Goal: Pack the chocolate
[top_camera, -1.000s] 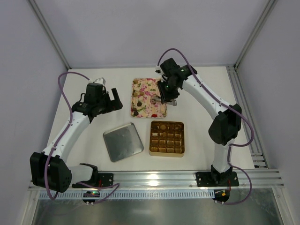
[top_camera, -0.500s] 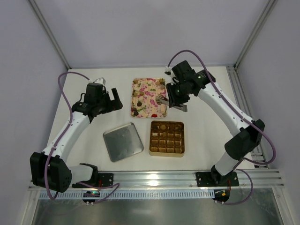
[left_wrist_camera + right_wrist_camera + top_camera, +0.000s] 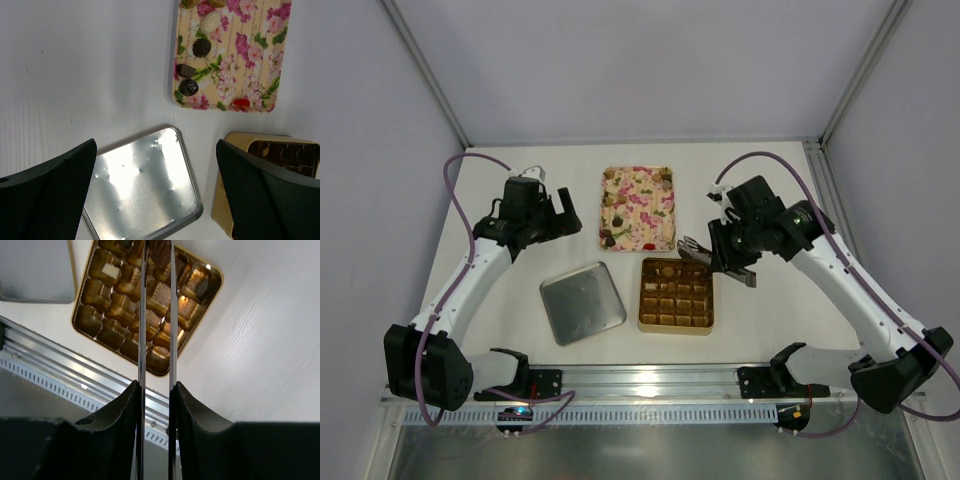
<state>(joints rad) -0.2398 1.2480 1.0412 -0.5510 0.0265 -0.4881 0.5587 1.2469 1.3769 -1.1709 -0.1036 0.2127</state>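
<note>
**Right gripper pinching a chocolate over the gold box**

Top view: A white table (image 3: 770,180) is sitting inside a booth of pale lilac walls (image 3: 620,70). Metal posts (image 3: 425,70) are rising at the far corners, and a slotted rail (image 3: 650,378) is running along the near edge. A floral tray (image 3: 638,205) is lying at the far middle. Chocolates (image 3: 610,238) are clustering at its near left and far right corners. Just nearer, a gold box (image 3: 676,329) is sitting with a silver lid (image 3: 582,302) to its left. The left gripper (image 3: 565,212) is hovering left of the tray, spread wide and carrying nothing. The right gripper (image 3: 686,246) is reaching over the box's far right corner.

Left wrist view: The black fingers (image 3: 50,195) are standing far apart above the lid. Dark chocolates, a pale one and a red one (image 3: 241,103) are resting along the tray's near end. The box's corner is showing at the right. Fine lines of print across the tray are too small to read.

Right wrist view: Two long, thin metal fingers (image 3: 141,315) are pinching a brown chocolate (image 3: 159,250) at their tips, above the box's cells. A pale piece (image 3: 111,272) is lying in one cell near the lid. Most cells in sight are showing bare gold foil. The rail is crossing the lower left, and the white table is filling the right side.
</note>
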